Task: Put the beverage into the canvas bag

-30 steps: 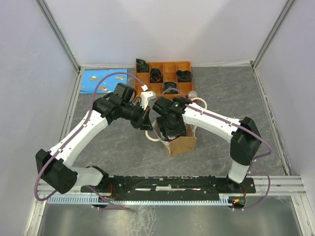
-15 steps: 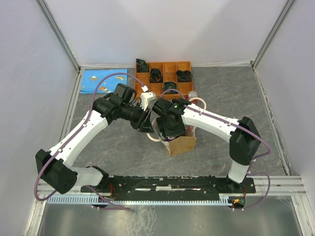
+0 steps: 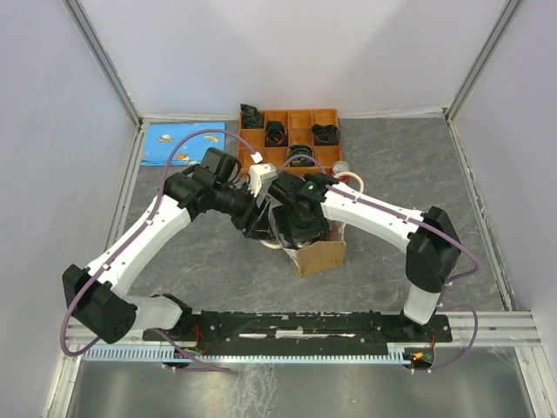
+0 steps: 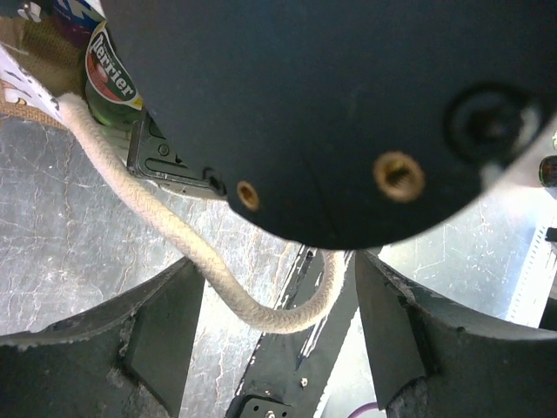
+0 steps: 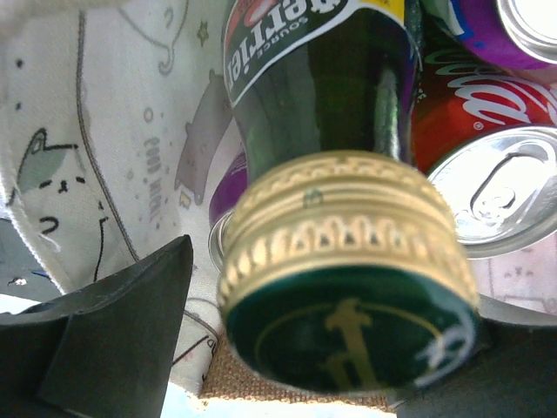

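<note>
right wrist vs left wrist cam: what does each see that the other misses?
Right wrist only: gold cap, red can and purple can inside the bag, cartoon lining. Left wrist only: rope handle looping in front of the table, dark housing filling the upper frame. Both: the green Perrier bottle.

our left arm (image 3: 144, 235) and right arm (image 3: 383, 218), white shells, chunky black joints, purple cables (image 3: 202, 131) looping off both, tiny green light (image 3: 307, 185) on the right one, left gripper (image 4: 277, 287) with scuffed dark fingers (image 4: 96, 348)
</note>
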Controlling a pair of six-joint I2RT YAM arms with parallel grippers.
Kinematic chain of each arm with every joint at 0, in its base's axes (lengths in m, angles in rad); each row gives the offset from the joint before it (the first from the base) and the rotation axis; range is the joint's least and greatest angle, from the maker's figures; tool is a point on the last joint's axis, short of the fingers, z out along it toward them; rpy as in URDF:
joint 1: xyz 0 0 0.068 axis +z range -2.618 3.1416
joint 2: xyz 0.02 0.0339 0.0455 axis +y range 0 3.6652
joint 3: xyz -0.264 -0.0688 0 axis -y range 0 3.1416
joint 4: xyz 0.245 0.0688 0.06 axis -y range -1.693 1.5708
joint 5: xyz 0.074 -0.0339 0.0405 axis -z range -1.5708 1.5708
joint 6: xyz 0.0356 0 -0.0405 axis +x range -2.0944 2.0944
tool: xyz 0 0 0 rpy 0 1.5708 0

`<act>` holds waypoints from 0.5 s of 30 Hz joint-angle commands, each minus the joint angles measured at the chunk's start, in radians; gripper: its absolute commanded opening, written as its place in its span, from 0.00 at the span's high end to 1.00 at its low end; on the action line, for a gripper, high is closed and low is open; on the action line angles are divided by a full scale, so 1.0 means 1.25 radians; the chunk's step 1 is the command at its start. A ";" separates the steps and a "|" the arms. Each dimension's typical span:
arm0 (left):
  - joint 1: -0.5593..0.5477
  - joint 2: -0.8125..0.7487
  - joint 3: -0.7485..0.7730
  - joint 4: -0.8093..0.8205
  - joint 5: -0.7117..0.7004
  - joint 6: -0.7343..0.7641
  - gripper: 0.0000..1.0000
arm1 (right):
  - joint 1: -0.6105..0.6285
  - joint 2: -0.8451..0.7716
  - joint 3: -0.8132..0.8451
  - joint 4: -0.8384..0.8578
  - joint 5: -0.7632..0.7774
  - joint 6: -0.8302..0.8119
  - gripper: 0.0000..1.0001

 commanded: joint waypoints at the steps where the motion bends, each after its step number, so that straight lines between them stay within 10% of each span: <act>1: -0.004 -0.017 0.030 0.004 0.032 0.017 0.24 | 0.011 -0.025 0.064 0.031 0.004 -0.003 0.16; 15: -0.004 -0.012 0.035 0.016 0.040 0.004 0.23 | 0.008 -0.142 0.144 0.005 0.168 0.007 0.14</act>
